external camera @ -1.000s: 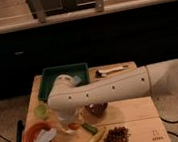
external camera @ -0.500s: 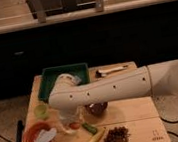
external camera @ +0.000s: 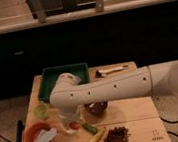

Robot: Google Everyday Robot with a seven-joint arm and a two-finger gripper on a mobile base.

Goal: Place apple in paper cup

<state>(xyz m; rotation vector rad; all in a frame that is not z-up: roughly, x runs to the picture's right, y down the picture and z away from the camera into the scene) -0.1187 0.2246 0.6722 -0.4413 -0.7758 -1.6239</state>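
Note:
My white arm reaches from the right across the wooden table and bends down at its left end. The gripper hangs below that bend, over the front left of the table, and is shut. A small orange-red apple shows right at its tip, but is not held. The white paper cup sits directly under and around the gripper's end, mostly hidden by it. I cannot tell whether the apple is beside the cup or inside it.
A dark brown bowl stands just right of the gripper. A light-green cup is to its left and an orange bowl with white paper is front left. A green tray lies behind. A cucumber and a dark cluster lie in front.

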